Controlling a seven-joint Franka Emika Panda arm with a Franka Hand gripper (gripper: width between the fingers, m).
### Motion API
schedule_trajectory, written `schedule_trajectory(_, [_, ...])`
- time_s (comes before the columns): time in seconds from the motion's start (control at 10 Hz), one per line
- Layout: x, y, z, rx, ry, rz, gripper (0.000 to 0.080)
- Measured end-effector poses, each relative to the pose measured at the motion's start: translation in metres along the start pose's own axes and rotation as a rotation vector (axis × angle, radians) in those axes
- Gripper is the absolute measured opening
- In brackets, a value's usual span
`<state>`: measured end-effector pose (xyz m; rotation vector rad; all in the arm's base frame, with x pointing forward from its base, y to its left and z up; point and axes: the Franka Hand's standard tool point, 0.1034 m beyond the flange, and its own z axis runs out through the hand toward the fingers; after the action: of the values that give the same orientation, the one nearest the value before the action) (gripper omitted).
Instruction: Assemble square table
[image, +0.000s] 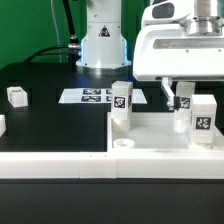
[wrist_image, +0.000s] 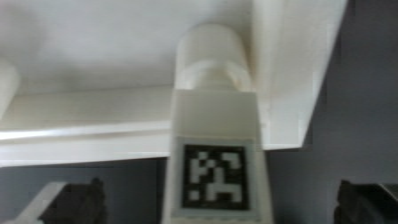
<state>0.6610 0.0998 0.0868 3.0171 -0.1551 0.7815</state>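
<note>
Claw: the gripper (wrist_image: 217, 203) is spread wide and holds nothing. Its dark fingers (wrist_image: 71, 200) stand on either side of one leg, with a gap on each side.
Between the fingers: the right leg (wrist_image: 217, 110), white and upright on the slab.
Label on it: a black-and-white block-pattern tag (wrist_image: 215, 176) faces the wrist camera.
Just behind it: the middle leg, toward the slab's far side, upright and tagged the same way.
Far corner: the left leg (image: 121, 100) stands on the slab at the exterior view's left, tag facing out.
Holder: the slab (image: 150, 126) is white with a raised rim and carries these three legs. A round socket (image: 125, 143) shows at its near corner.
Off the slab: the loose leg (image: 17, 96) lies well apart on the black tabletop (image: 50, 125).
Printed sheet: the marker board (image: 90, 96) lies flat behind the slab.
Front edge: the low wall (image: 55, 165).
</note>
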Motion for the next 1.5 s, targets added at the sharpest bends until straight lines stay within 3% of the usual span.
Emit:
schedule_trajectory(0.2, [0.011,-0.001,-0.004,0.004,-0.035,0.008,0.0649])
schedule_trajectory(0.4, [0.009,-0.013,-0.003,0.008,-0.102,-0.001,0.0649])
schedule_trajectory(0.6, [0.007,-0.006,-0.004,-0.004,-0.246,0.013,0.0649])
schedule_trajectory(0.7, [-0.002,-0.003,-0.006,-0.012,-0.383,0.021,0.0649])
schedule_trajectory(0.9, [0.013,0.009,-0.002,-0.026,-0.542,0.044,0.0649])
schedule_trajectory(1.0, [0.013,0.015,-0.004,-0.039,-0.637,0.066,0.0649])
schedule_trajectory(1.1, [0.024,0.013,0.002,-0.037,-0.609,0.082,0.0649])
schedule_trajectory(1.5, [0.017,-0.005,0.009,-0.046,-0.595,0.146,0.0649])
